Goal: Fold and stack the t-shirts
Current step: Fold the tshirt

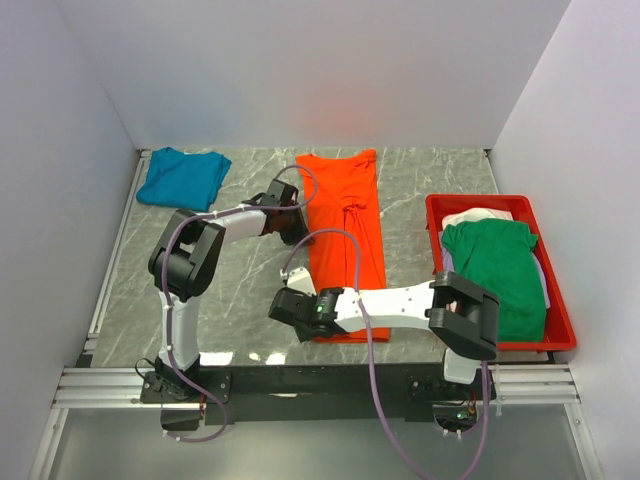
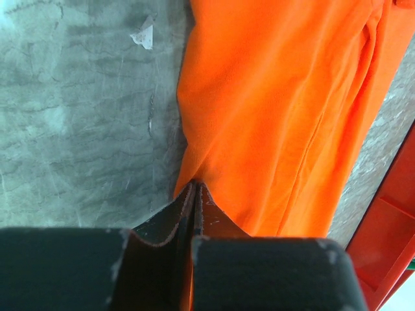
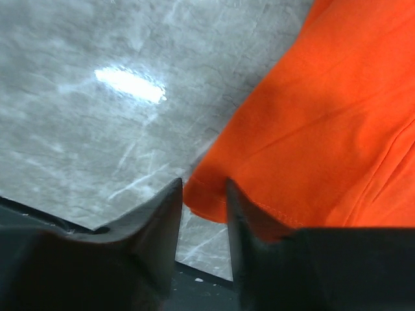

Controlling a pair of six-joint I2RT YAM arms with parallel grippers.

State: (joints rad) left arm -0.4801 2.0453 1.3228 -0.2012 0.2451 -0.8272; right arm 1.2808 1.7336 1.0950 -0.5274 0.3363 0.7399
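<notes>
A bright orange t-shirt (image 1: 345, 240) lies folded into a long strip in the middle of the table. My left gripper (image 1: 300, 230) is at its left edge; in the left wrist view the gripper (image 2: 195, 185) is shut with the orange t-shirt (image 2: 285, 110) pinched between the jaws. My right gripper (image 1: 300, 315) is at the near left corner; in the right wrist view the gripper (image 3: 203, 188) is open around the shirt's hem corner (image 3: 207, 204). A teal t-shirt (image 1: 183, 178) lies folded at the back left. A green t-shirt (image 1: 495, 270) lies on a white one (image 1: 478, 215).
A red plastic tray (image 1: 432, 228) at the right holds the green and white shirts; its edge shows in the left wrist view (image 2: 389, 227). The grey marble table (image 1: 250, 290) is walled at the left, back and right. A black rail runs along the near edge.
</notes>
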